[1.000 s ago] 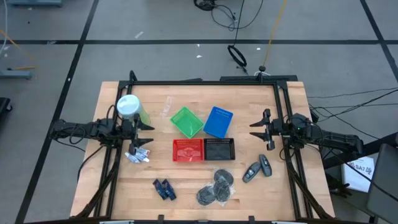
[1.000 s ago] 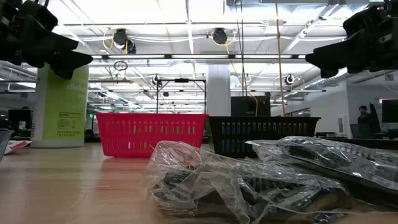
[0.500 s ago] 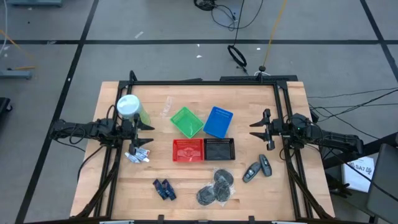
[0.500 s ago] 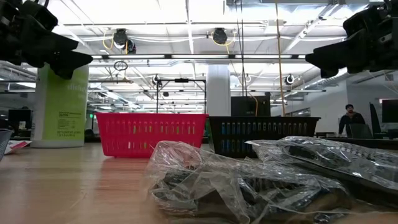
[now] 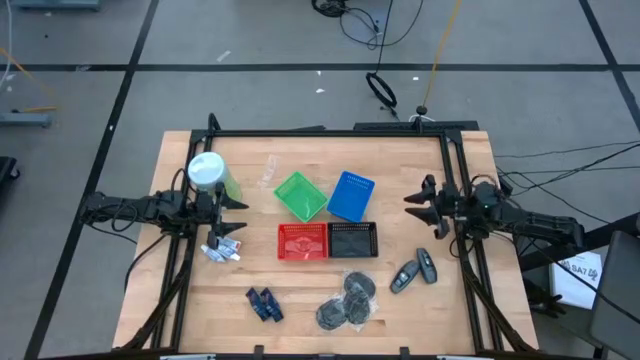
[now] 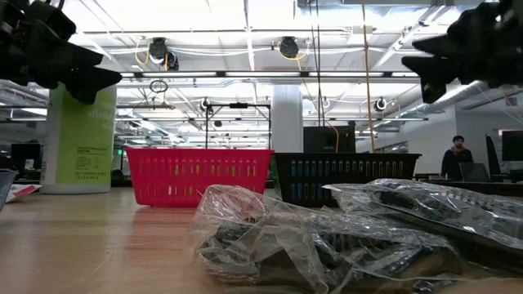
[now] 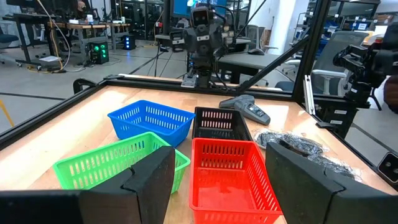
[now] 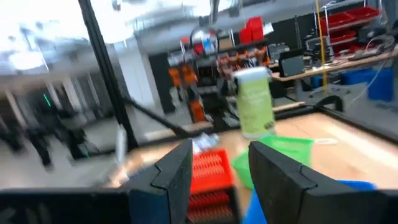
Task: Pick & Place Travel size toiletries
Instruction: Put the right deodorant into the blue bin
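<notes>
1. Right gripper point(image 5: 421, 208) is hovering above the right side of the table point(image 5: 470, 150), fingers spread apart, holding nothing. The dark grey oblong pieces point(image 5: 414, 270) are lying just nearer than it, on the wood.
2. Left gripper point(image 5: 228, 213) is hanging over the left edge, fingers parted and empty, near the green container point(image 5: 212, 174). The whitish tubes point(image 5: 223, 249) are resting just below it.
3. Grey round packets point(image 5: 348, 302) are sitting at the near centre, in front of the black basket point(image 5: 353, 240). In the low view they are showing crinkled clear wrap point(image 6: 270, 229): probably light, soft and slippery, so a pinch across the firm middle seems safer than on loose film.
4. Dark blue pieces point(image 5: 263, 303) are lying near-left, in front of the red basket point(image 5: 303, 241).
5. Oblong pieces are looking rigid; grasping across the narrow width should hold.
6. Green basket point(image 5: 300, 195) and blue basket point(image 5: 350, 195) are sitting farther back, mid-table.
</notes>
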